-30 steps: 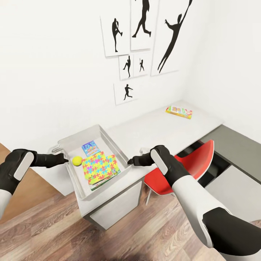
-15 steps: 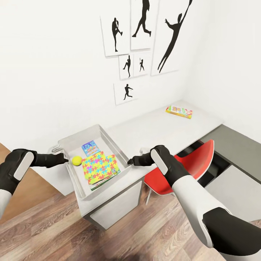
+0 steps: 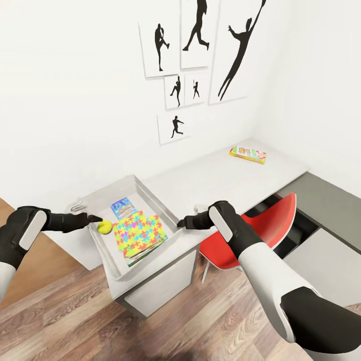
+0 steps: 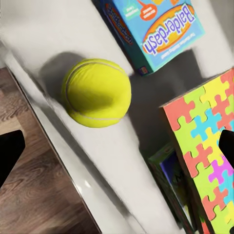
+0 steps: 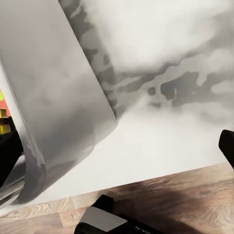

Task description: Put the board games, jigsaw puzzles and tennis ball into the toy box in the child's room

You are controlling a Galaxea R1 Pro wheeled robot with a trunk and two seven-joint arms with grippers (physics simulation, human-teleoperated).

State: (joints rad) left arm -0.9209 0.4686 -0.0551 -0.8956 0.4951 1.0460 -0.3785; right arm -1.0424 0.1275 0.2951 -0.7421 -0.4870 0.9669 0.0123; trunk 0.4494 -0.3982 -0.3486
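The light grey toy box point(image 3: 156, 201) stands on the near end of the table point(image 3: 210, 175). Inside it lie the tennis ball point(image 3: 105, 227), a bright jigsaw puzzle point(image 3: 139, 231) and a blue board game point(image 3: 123, 206). A green-edged box point(image 3: 145, 251) peeks out under the puzzle. Another board game point(image 3: 247, 154) lies at the table's far end. My left gripper point(image 3: 95, 218) is open over the box's left rim, close above the ball point(image 4: 96, 92). My right gripper point(image 3: 180, 222) is open beside the box's right wall point(image 5: 58, 97), over the bare table top point(image 5: 161, 146).
A red chair point(image 3: 260, 230) is tucked under the table just right of my right arm. The lower dark grey desk section point(image 3: 326, 200) runs along the right wall. Black silhouette pictures point(image 3: 200, 60) hang above the table. Wood-plank floor point(image 3: 75, 321) lies in front.
The left gripper has pushed a little to the right over the box's rim. The box's left side shifted slightly towards me, and the ball moved slightly with it. The right arm stayed put.
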